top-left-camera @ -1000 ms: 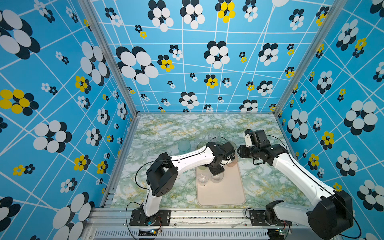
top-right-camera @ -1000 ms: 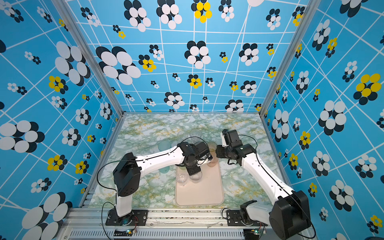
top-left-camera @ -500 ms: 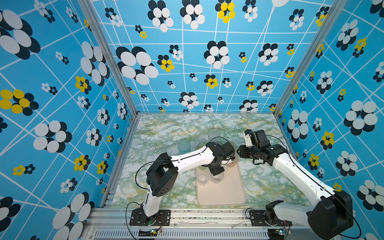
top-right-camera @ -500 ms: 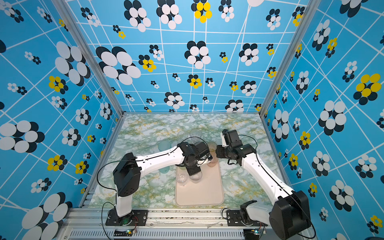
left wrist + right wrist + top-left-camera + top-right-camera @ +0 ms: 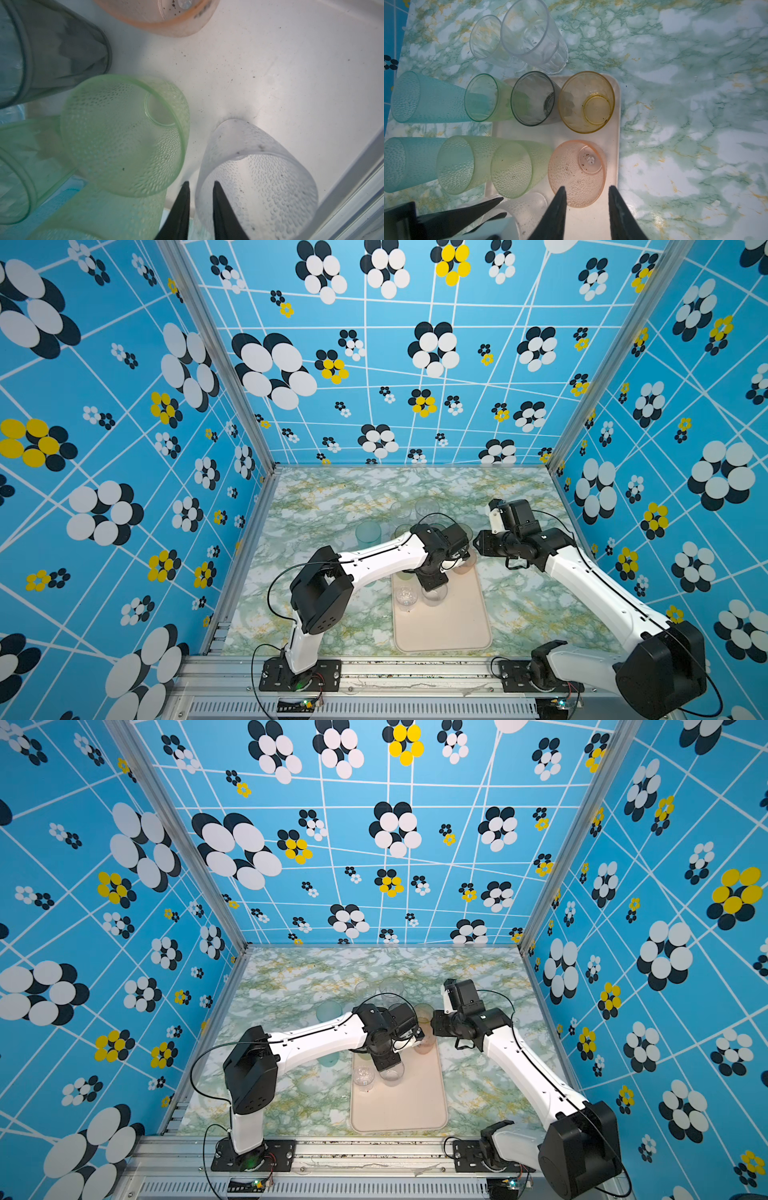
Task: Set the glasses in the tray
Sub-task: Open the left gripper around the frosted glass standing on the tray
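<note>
The glasses are small translucent tumblers, some dimpled, some faceted. On the smooth, pale, round-cornered tray (image 5: pixel 616 128), a pink dimpled glass (image 5: pixel 571 176) stands just under the right gripper (image 5: pixel 586 188), which is spread and empty. Beyond it are an amber glass (image 5: pixel 586 101) and a smoky grey glass (image 5: pixel 532 98). The left gripper (image 5: pixel 201 184) straddles the wall of a clear dimpled glass (image 5: pixel 255 187), jaws narrowly apart; whether they pinch it I cannot tell. A green dimpled glass (image 5: pixel 124 135) crowds close beside. Teal glasses (image 5: pixel 425 97) and clear faceted glasses (image 5: pixel 533 35) stand on the marbled counter (image 5: pixel 695 104).
</note>
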Robot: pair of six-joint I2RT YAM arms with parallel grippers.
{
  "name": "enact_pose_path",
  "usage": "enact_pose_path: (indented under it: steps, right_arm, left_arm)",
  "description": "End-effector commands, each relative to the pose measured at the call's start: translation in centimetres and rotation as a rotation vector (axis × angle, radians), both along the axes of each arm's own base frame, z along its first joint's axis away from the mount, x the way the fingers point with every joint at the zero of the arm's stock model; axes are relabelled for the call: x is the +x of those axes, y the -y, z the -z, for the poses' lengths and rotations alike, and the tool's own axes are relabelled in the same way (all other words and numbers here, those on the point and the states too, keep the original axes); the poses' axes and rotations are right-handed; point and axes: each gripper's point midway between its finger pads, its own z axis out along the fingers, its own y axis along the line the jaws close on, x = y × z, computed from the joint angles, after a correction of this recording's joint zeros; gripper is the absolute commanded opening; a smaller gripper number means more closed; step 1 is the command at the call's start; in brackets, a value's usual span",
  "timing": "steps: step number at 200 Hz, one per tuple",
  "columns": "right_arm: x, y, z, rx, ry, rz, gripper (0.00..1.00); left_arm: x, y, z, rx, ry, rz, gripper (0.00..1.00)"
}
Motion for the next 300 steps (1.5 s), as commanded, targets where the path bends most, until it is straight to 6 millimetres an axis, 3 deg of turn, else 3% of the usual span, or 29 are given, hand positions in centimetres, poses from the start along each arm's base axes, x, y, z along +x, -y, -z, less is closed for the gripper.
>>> enact_pose_path:
  steps: [1,84,125,155,180,210,246,294,300]
  right_arm:
    - [-0.3,0.1,0.5,0.006,-0.011,0.001,0.36]
    - [-0.2,0.2,0.3,0.004,-0.006,0.001,0.36]
    - [-0.1,0.1,0.2,0.005,-0.002,0.002,0.36]
    - [0.6,-0.3,-0.4,0.012,0.006,-0.011,0.36]
    - [1.6,-1.0,-1.5,0.017,0.015,-0.04,0.36]
    - [3.4,-2.2,-3.1,0.021,0.032,-0.077,0.36]
    - [6.7,-3.6,-3.4,-0.032,0.01,-0.111,0.36]
    - [10.1,-6.2,-0.8,-0.117,-0.074,-0.176,0.34]
    - [11.0,-6.7,-1.4,-0.115,-0.058,-0.18,0.33]
  left_arm:
    - [-0.4,-0.8,-0.8,0.003,0.004,0.003,0.23]
    - [-0.7,-0.6,-2.6,-0.037,0.02,0.009,0.23]
    - [-0.6,-0.6,-6.8,-0.139,0.083,0.009,0.23]
    - [2.0,-1.4,-11.6,-0.286,0.18,-0.097,0.24]
    - [5.1,-4.0,-15.3,-0.393,0.286,-0.278,0.23]
    - [8.0,-9.3,-18.2,-0.548,0.38,-0.537,0.27]
    - [9.3,-15.3,-18.1,-0.717,0.411,-0.788,0.28]
    - [9.3,-18.4,-17.3,-0.833,0.454,-0.899,0.31]
    - [9.3,-18.6,-17.1,-0.83,0.453,-0.908,0.31]
